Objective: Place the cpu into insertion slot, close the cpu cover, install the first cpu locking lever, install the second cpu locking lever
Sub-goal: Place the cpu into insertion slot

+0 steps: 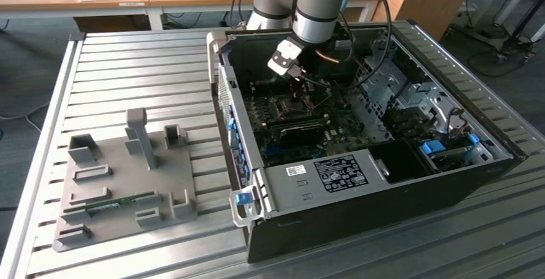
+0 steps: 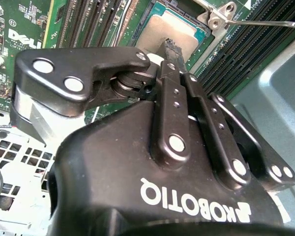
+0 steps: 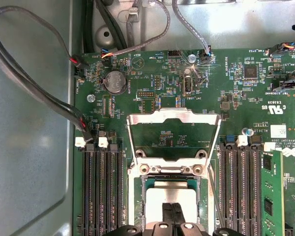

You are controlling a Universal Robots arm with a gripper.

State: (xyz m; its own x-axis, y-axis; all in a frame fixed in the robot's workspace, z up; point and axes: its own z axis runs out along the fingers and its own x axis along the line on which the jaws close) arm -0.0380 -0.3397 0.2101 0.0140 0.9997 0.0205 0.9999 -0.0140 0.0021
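The gripper point(image 3: 174, 207), fingers pinched narrow, stood over the cpu point(image 3: 171, 191) just beside the open cpu cover point(image 3: 173, 117), perhaps touching it. Seating likely needed level, gentle pressure.

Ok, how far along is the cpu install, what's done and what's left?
Done: the cpu lies flat in its socket. In hand: the shut claw rests its tips over the chip. Left: the cpu cover stands hinged open, and a locking lever sticks out unlatched beside the socket.

Arm point(image 1: 323, 11) angled downward — end effector point(image 2: 170, 48) pinched closed.
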